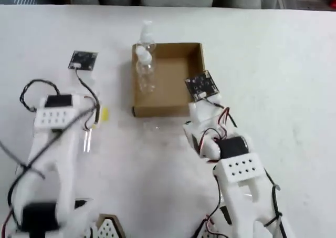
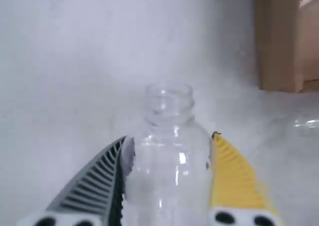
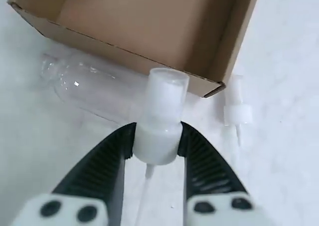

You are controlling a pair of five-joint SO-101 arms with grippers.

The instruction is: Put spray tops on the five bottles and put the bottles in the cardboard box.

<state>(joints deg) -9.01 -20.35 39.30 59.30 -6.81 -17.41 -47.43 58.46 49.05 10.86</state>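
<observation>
**Two parts held, two units boxed**

Left gripper (image 2: pixel 169 143): grey and yellow fingers clamped on a clear bottle (image 2: pixel 169 171); its open, uncapped neck projects beyond the fingertips, long axis running along the fingers. Right gripper (image 3: pixel 157 131): black fingers closed on a white spray top (image 3: pixel 162 111); cap end forward, thin dip tube trailing back between the fingers. Just ahead of the right gripper, a second bare bottle (image 3: pixel 82 86) lies on its side against the near wall of the cardboard box (image 3: pixel 149 31), axis parallel to that wall; a loose spray top (image 3: pixel 234 111) lies on the table (image 3: pixel 289 86) off the box corner. Inside the box, two capped bottles stand along one side wall.
</observation>
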